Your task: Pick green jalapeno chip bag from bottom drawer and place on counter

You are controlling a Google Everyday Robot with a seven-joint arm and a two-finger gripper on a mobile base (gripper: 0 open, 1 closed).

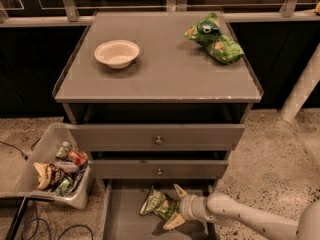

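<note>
Olive bag (158, 205) in drawer (124, 220), perhaps touching tool (173, 207).

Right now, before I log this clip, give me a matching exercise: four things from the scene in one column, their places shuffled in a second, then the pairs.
Things
1. green jalapeno chip bag
2. white bowl
3. bright green bags
4. gripper

Places
A. on the counter, back right part
B. lying on the floor of the open bottom drawer
C. low over that drawer, at the right end of the chip bag
D. on the counter, left part

Pairs: 1-B; 2-D; 3-A; 4-C
</note>
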